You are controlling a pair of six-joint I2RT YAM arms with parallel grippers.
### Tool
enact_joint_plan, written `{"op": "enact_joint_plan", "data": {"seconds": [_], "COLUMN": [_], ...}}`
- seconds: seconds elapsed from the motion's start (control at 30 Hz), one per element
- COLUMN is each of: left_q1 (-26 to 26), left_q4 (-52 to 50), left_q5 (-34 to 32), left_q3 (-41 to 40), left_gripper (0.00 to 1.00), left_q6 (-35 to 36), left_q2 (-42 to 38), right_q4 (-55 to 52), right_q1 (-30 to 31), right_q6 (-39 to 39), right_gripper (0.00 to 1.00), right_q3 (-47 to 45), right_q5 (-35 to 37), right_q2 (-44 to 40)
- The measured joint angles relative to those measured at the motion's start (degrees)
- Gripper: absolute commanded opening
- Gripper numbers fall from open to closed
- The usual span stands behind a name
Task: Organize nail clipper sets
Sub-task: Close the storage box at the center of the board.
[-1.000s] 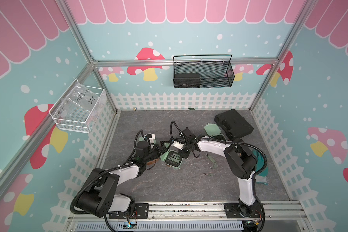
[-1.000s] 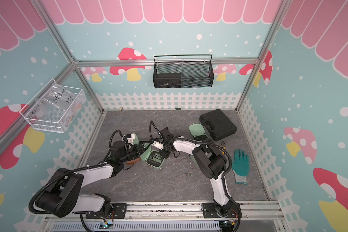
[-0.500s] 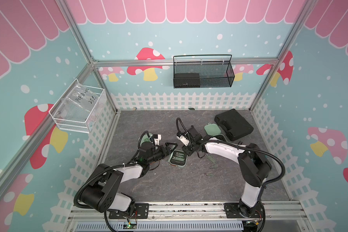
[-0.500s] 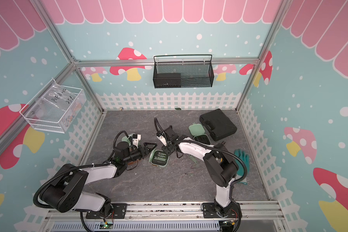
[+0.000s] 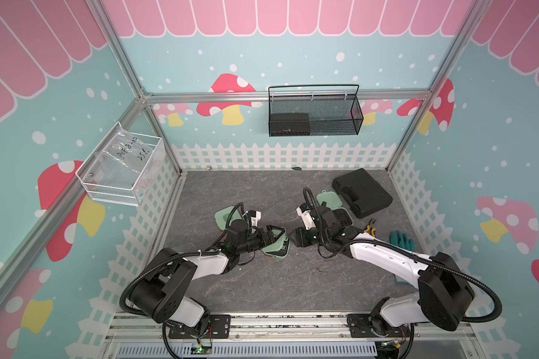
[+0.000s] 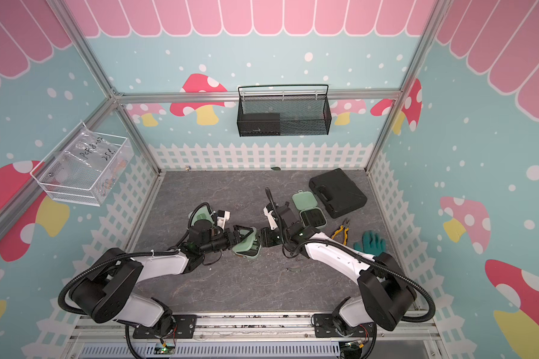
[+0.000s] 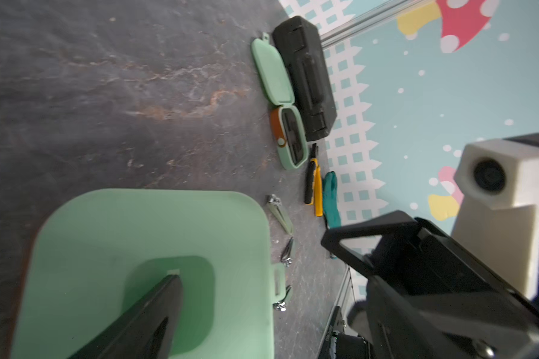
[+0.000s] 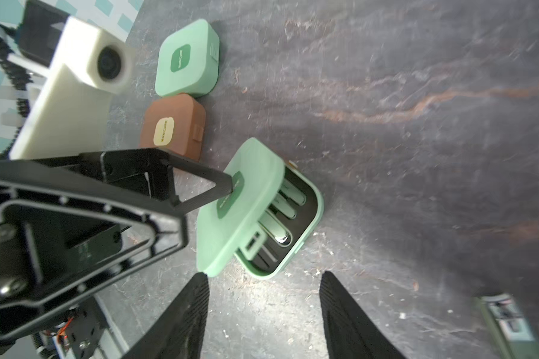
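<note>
Step in hand: closing the middle mint green case (image 5: 277,248); judged from the lid being pushed down over a filled base.
Middle case: lies on the table (image 5: 262,289) between the 2 arms. Its lid (image 8: 240,211) hangs tilted over the base, not latched, and slim tools (image 8: 276,228) show in the black insert underneath.
Left end effector (image 5: 274,237): spread wide and grasping nothing; 1 fingertip (image 8: 223,184) rests on the dark label of the lid.
Right end effector (image 5: 296,239): released, fingers apart with only bare table between them, tips just beside the latch edge of the case.
Other cases: 1 closed mint green case (image 8: 187,59) and the brown case (image 8: 173,124) sit side by side near the left arm. 1 open mint green case (image 5: 343,219) lies flat beside the large black tool case (image 5: 361,192).
Loose clippers (image 7: 279,214): several lie on the table between the middle case and the open one, apart from both.
Next move: the lid needs a push down near its latch tab until it meets the base squarely. The base is light and may slide or tip, so the free right end effector would do well to brace its far side.
Left of the task: by the look of it, the loose clippers and the open case are yet to be dealt with. Whether that case's slots are filled I cannot tell.
</note>
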Motion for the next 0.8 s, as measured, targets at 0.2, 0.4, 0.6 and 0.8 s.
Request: {"op": "enact_joint_plan", "data": {"seconds": [0.2, 0.4, 0.6, 0.8], "left_q1": [-0.2, -0.2, -0.3, -0.3], "left_q4": [0.2, -1.6, -12.8, -31.6], "left_q5": [-1.0, -1.6, -5.6, -14.5], "left_q3": [1.2, 2.6, 4.7, 9.5], "left_gripper": [0.90, 0.90, 0.90, 0.91], "left_q6": [0.7, 2.0, 5.7, 10.8], "left_q2": [4.2, 4.6, 0.5, -4.2], "right_q4": [4.3, 6.9, 7.9, 7.9], "right_q1": [0.0, 0.0, 0.0, -0.1], "right_q6": [4.1, 5.5, 4.7, 1.1], "right_gripper": [0.59, 0.49, 0.36, 0.32], "right_q3": [-0.2, -0.3, 0.1, 4.5], "right_q5": [-2.5, -3.0, -3.2, -2.8], "right_q2": [4.8, 10.8, 16.6, 20.0]}}
